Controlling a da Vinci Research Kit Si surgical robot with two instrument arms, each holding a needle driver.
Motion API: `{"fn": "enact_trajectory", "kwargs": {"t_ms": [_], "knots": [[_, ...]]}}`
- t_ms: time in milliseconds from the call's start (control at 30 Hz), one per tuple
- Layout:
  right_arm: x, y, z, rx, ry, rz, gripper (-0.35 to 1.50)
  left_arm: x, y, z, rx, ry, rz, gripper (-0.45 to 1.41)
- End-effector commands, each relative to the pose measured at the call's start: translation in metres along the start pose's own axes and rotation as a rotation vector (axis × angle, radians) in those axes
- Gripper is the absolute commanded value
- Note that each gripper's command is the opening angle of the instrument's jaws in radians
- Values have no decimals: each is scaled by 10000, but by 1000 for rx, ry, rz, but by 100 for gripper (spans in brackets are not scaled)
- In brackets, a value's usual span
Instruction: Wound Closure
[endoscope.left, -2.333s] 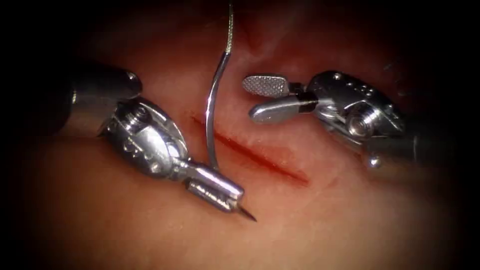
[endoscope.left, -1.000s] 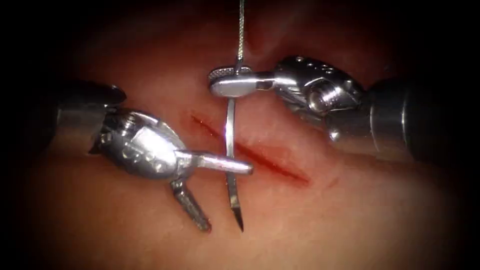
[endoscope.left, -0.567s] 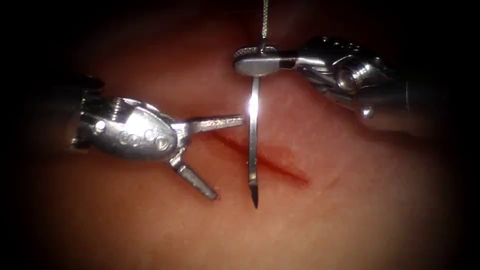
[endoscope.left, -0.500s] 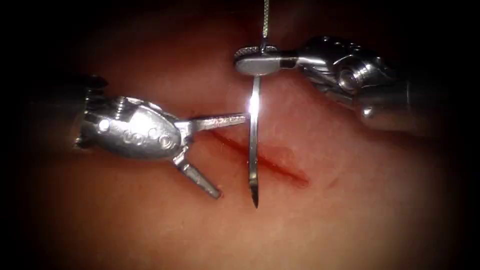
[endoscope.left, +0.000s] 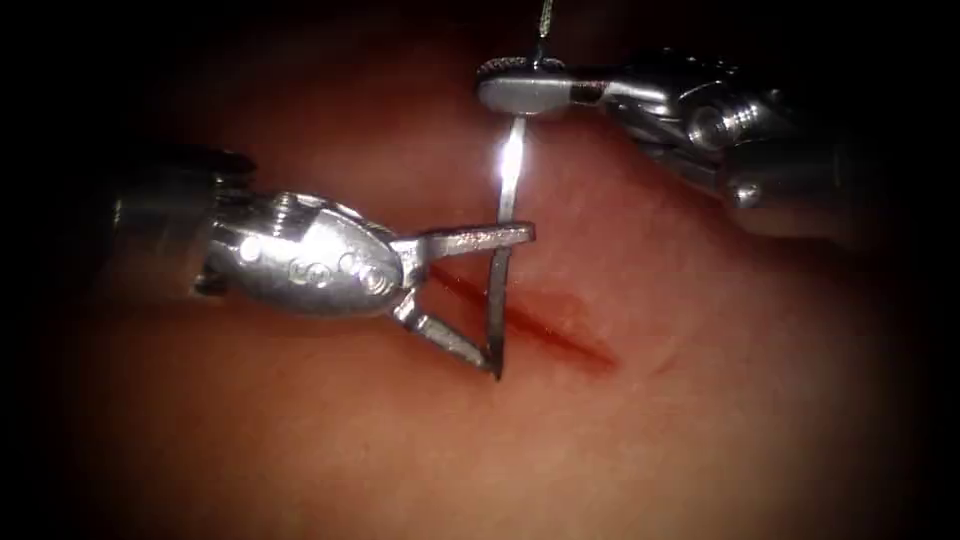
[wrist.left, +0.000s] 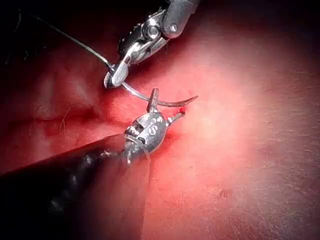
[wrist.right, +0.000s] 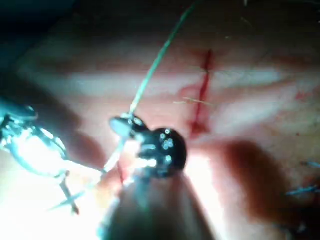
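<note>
Lit the endoscope view brightest at its middle, over the tissue (endoscope.left: 640, 400) about the cut (endoscope.left: 560, 325); darkened steadily outward to near black at all four corners and along the upper edge. Threw a hard white flare off the needle (endoscope.left: 510, 160) just below the right tool (endoscope.left: 490, 85), and softer glints off the rounded body of the left tool (endoscope.left: 510, 300). Left both tools' far ends sunk in shade. In the left wrist view, glowed strongly on the tissue around the tools and fell off to dark at the borders. In the right wrist view, burned out to white around the left tool, with a broad shadow on the tissue beside the right tool.
</note>
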Motion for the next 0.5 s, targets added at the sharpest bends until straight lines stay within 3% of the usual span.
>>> {"fn": "enact_trajectory", "kwargs": {"t_ms": [33, 267, 300, 367, 500], "knots": [[-1, 3, 9, 4, 0, 0, -35, -4, -2, 6, 1, 4, 8, 37], [-9, 6, 15, 1, -3, -1, -35, 1, -3, 9, 3, 51, 43, -3], [-10, 7, 15, -1, -5, -3, -35, 3, -3, 9, 3, 56, 48, -11], [-10, 7, 15, -1, -5, -3, -35, 6, 0, 8, 2, 65, 53, -45], [-10, 7, 16, 6, -9, -3, -35, 6, 3, 6, 10, 78, 59, -45]]}}
